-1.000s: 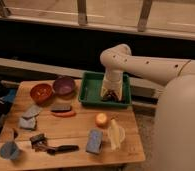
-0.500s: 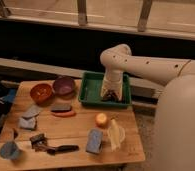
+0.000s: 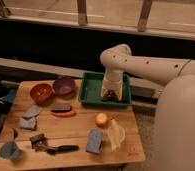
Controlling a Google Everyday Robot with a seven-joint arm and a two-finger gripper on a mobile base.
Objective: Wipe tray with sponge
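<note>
At the far right of the wooden table point(image 3: 73, 131), about one o'clock from its middle, lies the green tray point(image 3: 92, 90), its long side running along the table's back edge. The gripper point(image 3: 109, 95) hangs from the white arm point(image 3: 146, 67), which bends down from three o'clock. It is over the right half of the tray's floor. Something dark shows under it, too dim to name, and the gripper is part open, but I cannot tell whether it touches the tray floor. The sponge point(image 3: 94, 141), a light-blue block, lies on the table at about five o'clock, well apart from the tray and near the front edge. Just beside it, at its three o'clock, is a pale crumpled thing point(image 3: 115, 134), and an orange ball point(image 3: 101, 119) rests at the sponge's twelve o'clock, between it and the tray. At eleven o'clock on the table stand a purple bowl point(image 3: 64, 85) and, just left of it, an orange bowl point(image 3: 41, 92). Below the bowls lies a dark flat block point(image 3: 61, 107) with a red object point(image 3: 65, 114) just in front of it. Two grey-blue cloths point(image 3: 29, 116) lie at nine o'clock. A blue cup point(image 3: 8, 150) stands at seven o'clock, and a black-handled tool point(image 3: 56, 148) lies near it at its three o'clock.
</note>
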